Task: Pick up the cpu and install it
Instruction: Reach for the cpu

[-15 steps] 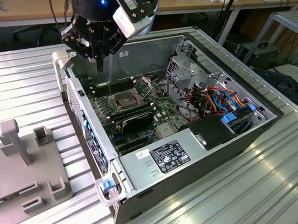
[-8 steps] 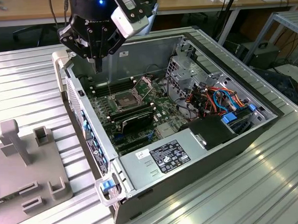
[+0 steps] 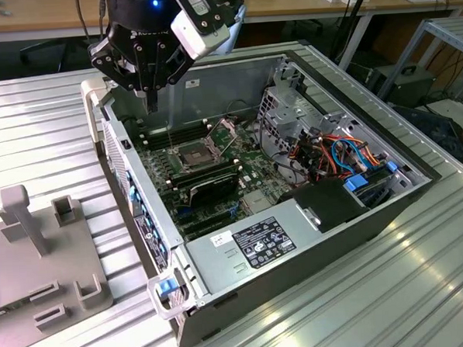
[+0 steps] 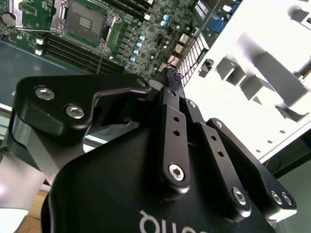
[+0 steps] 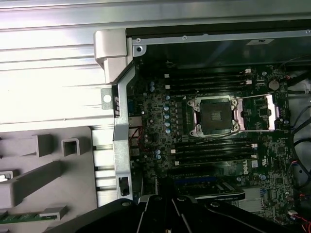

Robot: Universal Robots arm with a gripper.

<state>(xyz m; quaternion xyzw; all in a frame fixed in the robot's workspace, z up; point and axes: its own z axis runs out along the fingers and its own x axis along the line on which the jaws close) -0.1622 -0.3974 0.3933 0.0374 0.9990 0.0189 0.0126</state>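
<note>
The cpu is out of view. My gripper (image 3: 152,106) hangs above the back corner of the open computer case (image 3: 313,251), toward the exterior view's left, with its fingers drawn together to a point and nothing visible between them. Below it, on the green motherboard (image 3: 251,168), the square black-framed socket (image 3: 193,154) lies uncovered, its metal latch plate (image 3: 227,127) swung up. Both wrist views show the same socket (image 5: 214,114) (image 4: 85,22) beyond the black gripper body (image 5: 167,204) (image 4: 170,145).
A grey fixture (image 3: 41,253) with slots and pegs sits on the ribbed metal table at the exterior view's left. Long black memory slots (image 3: 208,176) flank the socket. A power supply (image 3: 258,246), a drive cage (image 3: 286,108) and coloured cables (image 3: 339,156) crowd the case's other side.
</note>
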